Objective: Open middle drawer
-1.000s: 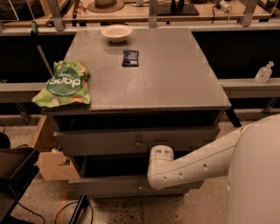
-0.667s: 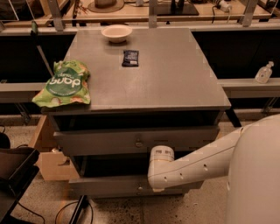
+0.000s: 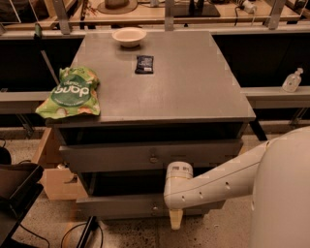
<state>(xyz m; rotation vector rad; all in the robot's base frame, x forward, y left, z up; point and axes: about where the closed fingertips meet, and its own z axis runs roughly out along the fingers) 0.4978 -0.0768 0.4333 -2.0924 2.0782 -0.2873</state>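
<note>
Bowl (image 3: pixel 129 36), black packet (image 3: pixel 144 64), green bag (image 3: pixel 72 93)

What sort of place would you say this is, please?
Probably a lab or workshop: a grey drawer cabinet, benches behind, a sanitizer bottle. The tool hangs low before the cabinet.

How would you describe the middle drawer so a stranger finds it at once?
Find the grey cabinet with the green bag on top. Two drawer fronts show under its top; the middle drawer is the lower one. It is narrower than the front above, with a smaller knob, and the gripper hangs just right of that knob.
</note>
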